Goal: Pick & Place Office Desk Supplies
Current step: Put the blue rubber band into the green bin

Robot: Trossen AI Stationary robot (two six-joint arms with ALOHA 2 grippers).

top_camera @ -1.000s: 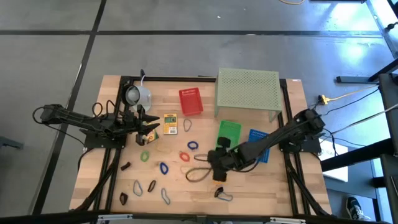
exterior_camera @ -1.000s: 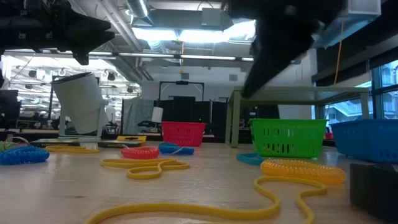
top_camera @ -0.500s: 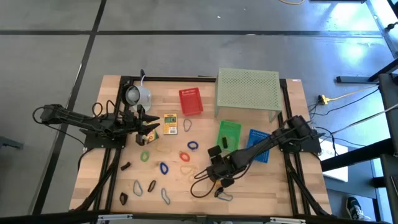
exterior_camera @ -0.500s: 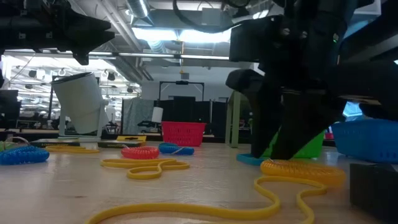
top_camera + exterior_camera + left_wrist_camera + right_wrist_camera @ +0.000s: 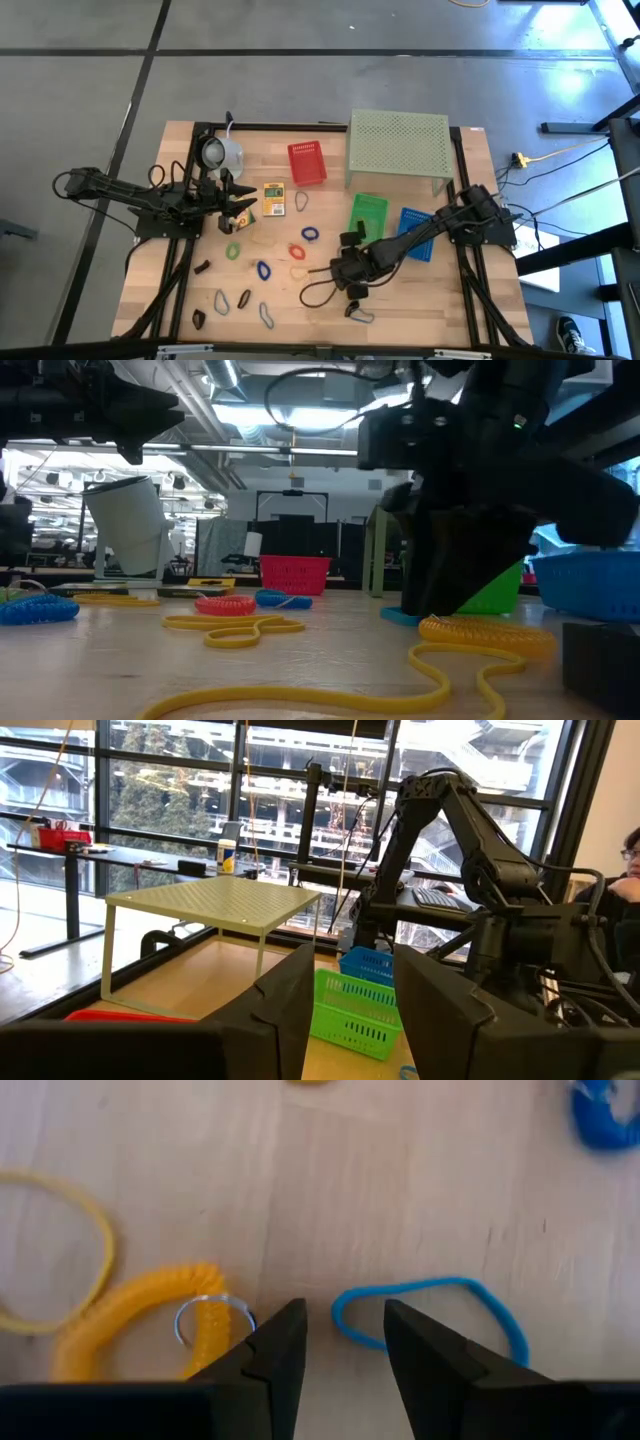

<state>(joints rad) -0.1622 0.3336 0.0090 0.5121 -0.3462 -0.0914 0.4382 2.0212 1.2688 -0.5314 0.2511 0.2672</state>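
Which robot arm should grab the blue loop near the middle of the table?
Probably the right. The right gripper hangs open just above the blue loop, one end between its fingers. The left gripper waits far across the table, near the yellow box.

Right arm (image 5: 490, 490) blocks the green basket (image 5: 500, 592) — blue basket (image 5: 590, 585) cut off.

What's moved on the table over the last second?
The right claw has come straight down, low over a blue loop beside an orange coil, open and empty. The left claw, the yellow box and the baskets stayed put.
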